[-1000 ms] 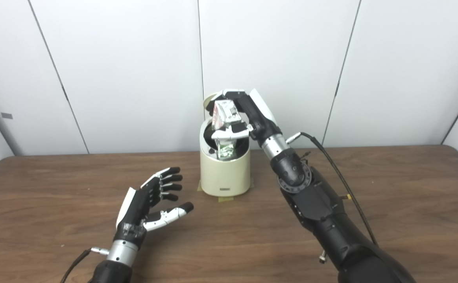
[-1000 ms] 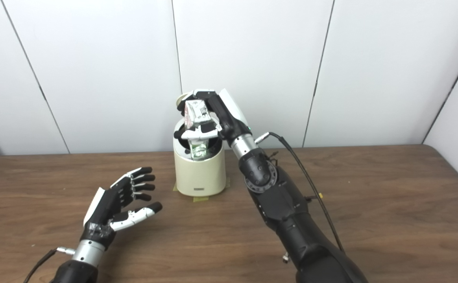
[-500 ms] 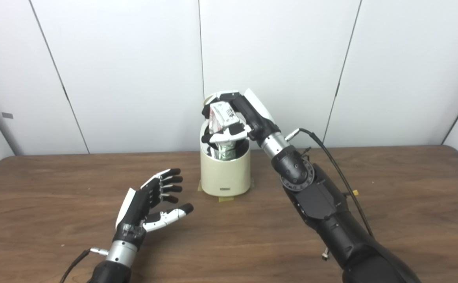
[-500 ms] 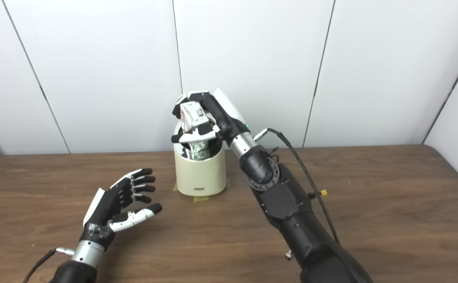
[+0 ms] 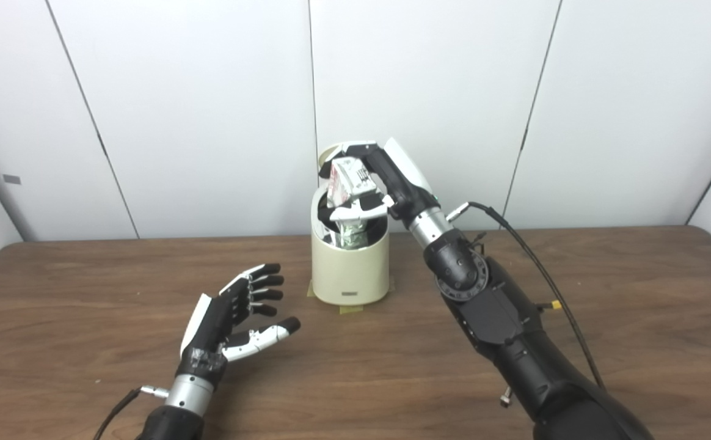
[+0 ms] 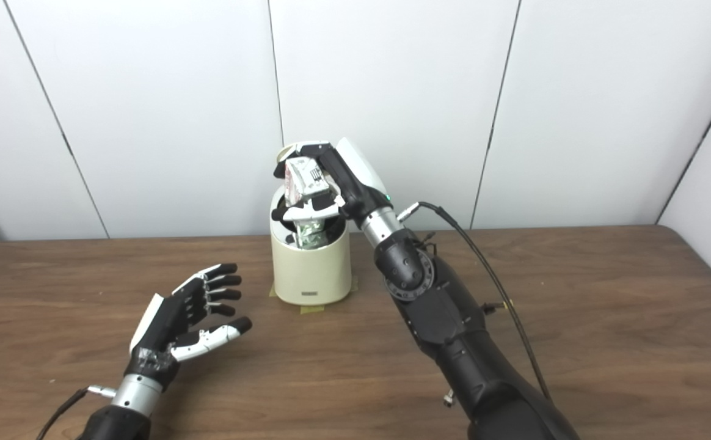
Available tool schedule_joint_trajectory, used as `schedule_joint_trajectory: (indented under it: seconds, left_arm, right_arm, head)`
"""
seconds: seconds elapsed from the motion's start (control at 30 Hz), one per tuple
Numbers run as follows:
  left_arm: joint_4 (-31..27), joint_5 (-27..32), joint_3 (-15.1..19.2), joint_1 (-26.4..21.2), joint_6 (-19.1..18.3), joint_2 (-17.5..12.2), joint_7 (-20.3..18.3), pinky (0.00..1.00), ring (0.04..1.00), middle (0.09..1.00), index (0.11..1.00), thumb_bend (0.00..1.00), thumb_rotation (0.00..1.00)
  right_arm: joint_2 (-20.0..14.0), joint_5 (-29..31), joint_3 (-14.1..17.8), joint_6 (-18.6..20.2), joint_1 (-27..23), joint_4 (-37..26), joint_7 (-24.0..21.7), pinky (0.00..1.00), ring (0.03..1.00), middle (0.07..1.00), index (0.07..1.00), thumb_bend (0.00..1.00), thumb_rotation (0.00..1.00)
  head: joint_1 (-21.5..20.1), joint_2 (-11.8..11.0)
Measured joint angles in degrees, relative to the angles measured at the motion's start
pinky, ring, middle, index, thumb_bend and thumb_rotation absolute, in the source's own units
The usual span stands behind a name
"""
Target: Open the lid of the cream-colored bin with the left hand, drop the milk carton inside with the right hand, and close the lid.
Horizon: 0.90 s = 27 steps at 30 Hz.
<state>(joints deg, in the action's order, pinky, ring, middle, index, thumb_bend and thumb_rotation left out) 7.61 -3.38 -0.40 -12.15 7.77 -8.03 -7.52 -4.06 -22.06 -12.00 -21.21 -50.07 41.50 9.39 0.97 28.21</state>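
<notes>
Cream-colored bin (image 5: 349,269) sat on the wooden table (image 5: 606,293) toward the back wall, roughly 12 o'clock from the middle of the tabletop, with bits of tape (image 5: 350,309) showing at its base. Its lid (image 5: 327,153) was flipped up at the back, so the top was open and the dark inside showed.

Right hand (image 5: 374,177) was up over that opening, fingers and thumb wrapped around the milk carton (image 5: 346,178). Carton was crumpled-looking, white with some red print, held tilted above the rim. Something greenish and shiny (image 5: 352,233) showed just below it in the bin mouth, can't tell if that's the carton's lower end or something already in there. The right arm (image 5: 490,311) reached in from about 5 o'clock, with a black cable (image 5: 532,263) looping off the wrist.

Left hand (image 5: 233,318) was at about 8 o'clock from the bin, well apart from it, hovering low over the table. Fingers were spread, thumb out, palm facing the bin, holding nothing.
</notes>
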Motion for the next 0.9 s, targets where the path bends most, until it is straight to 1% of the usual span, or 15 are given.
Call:
schedule_joint_trajectory:
  seconds: [0.17, 0.43, 0.63, 0.77, 0.9]
  left_arm:
    - [0.00, 0.23, -0.01, 0.01, 0.00, -0.01, 0.00, 0.64, 0.727, 0.780, 0.807, 0.77, 0.16]
    - [0.00, 0.34, -0.02, 0.01, 0.01, -0.36, 0.01, 0.64, 0.722, 0.779, 0.802, 0.78, 0.18]
    - [0.00, 0.36, -0.02, 0.01, 0.02, -0.40, 0.02, 0.64, 0.717, 0.773, 0.803, 0.77, 0.18]
    - [0.00, 0.44, -0.03, 0.01, 0.02, -0.43, -0.02, 0.63, 0.718, 0.778, 0.803, 0.77, 0.16]
    - [0.00, 0.44, -0.12, 0.01, 0.02, -0.43, -0.01, 0.64, 0.728, 0.780, 0.807, 0.77, 0.17]
  right_arm:
    - [-0.23, -1.34, -0.86, -1.94, -1.57, 2.82, 1.15, 0.46, 0.442, 0.512, 0.498, 0.52, 0.00]
    - [-0.98, -1.36, -1.80, -3.50, -2.07, 3.34, 0.18, 0.47, 0.446, 0.512, 0.494, 0.52, 0.00]
    - [-1.29, -2.96, -2.61, -3.52, -2.10, 2.71, 0.22, 0.50, 0.456, 0.508, 0.487, 0.52, 0.00]
    - [-1.46, -3.73, -2.96, -3.52, -2.10, 2.20, 0.07, 0.50, 0.456, 0.507, 0.489, 0.52, 0.00]
    - [-2.00, -6.48, -4.12, -3.50, -2.14, 1.28, 1.24, 0.47, 0.442, 0.512, 0.497, 0.52, 0.00]
  head:
    - [0.09, -0.09]
    - [0.09, -0.09]
    - [-0.09, -0.35]
    - [-0.18, -0.35]
    - [-0.09, -0.35]
